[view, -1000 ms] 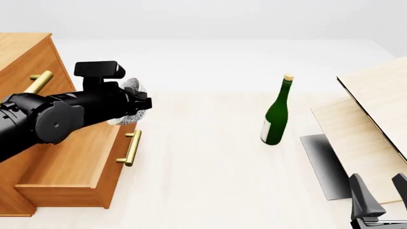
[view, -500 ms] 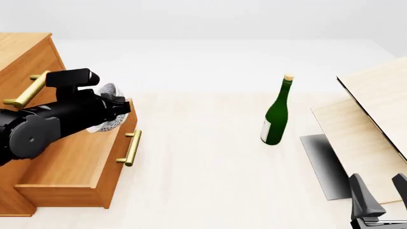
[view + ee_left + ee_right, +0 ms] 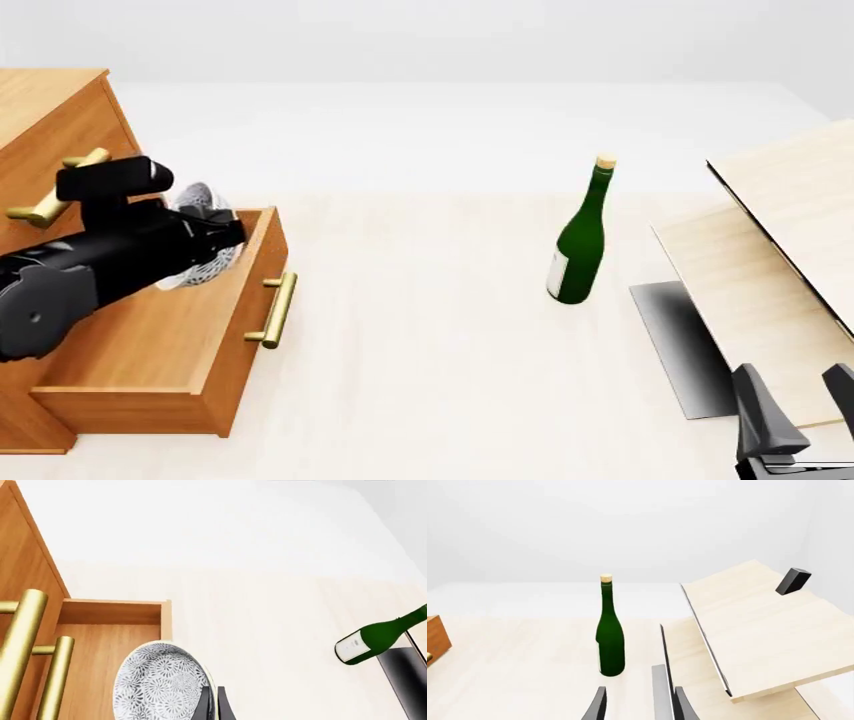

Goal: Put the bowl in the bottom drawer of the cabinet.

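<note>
Since a second ago, carried left over the open orange-brown wooden bottom drawer (image 3: pixel 160 330): small speckled white-grey bowl (image 3: pixel 200 250), pinched in left gripper (image 3: pixel 212 704). Bottle label blank.

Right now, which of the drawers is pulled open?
The bottom drawer, the lowest one in the cabinet. It sticks out over the table with its inside showing, while the upper ones sit shut. The left gripper holds the bowl above it.
</note>
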